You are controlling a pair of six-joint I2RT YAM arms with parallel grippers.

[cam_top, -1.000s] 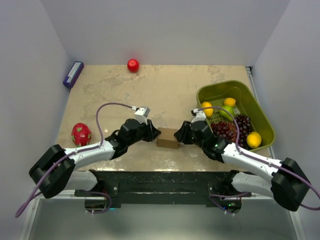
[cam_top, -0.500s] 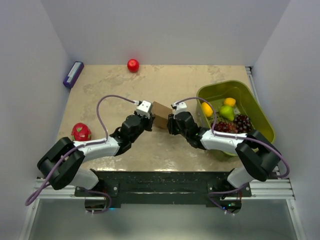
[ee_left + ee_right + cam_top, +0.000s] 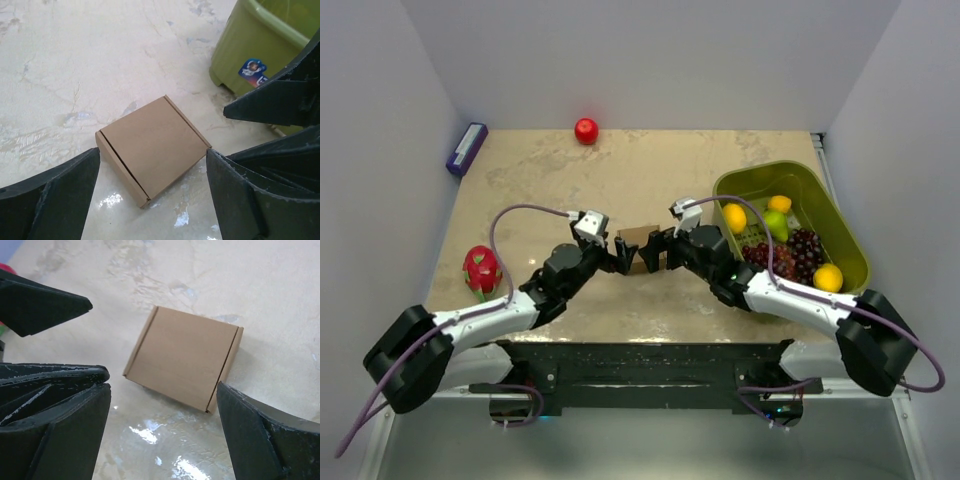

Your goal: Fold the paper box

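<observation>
The paper box (image 3: 638, 248) is a small square box of plain brown cardboard with its lid down, lying flat on the marble table. My left gripper (image 3: 618, 256) is just left of it and my right gripper (image 3: 658, 252) just right of it, both open and holding nothing. In the left wrist view the paper box (image 3: 152, 150) lies ahead of my left gripper (image 3: 152, 202), clear of both fingers. In the right wrist view the paper box (image 3: 182, 357) lies beyond my right gripper (image 3: 162, 437), untouched.
A green basket (image 3: 840, 215) of fruit stands at the right, close behind the right arm, and shows as the green basket (image 3: 260, 45). A dragon fruit (image 3: 482, 268) lies left, a red apple (image 3: 586, 131) at the back, a purple block (image 3: 466, 148) far left.
Both grippers have opened and let go of the box, which they held between them. The box now rests flat on the table and both grippers have drawn back slightly.
</observation>
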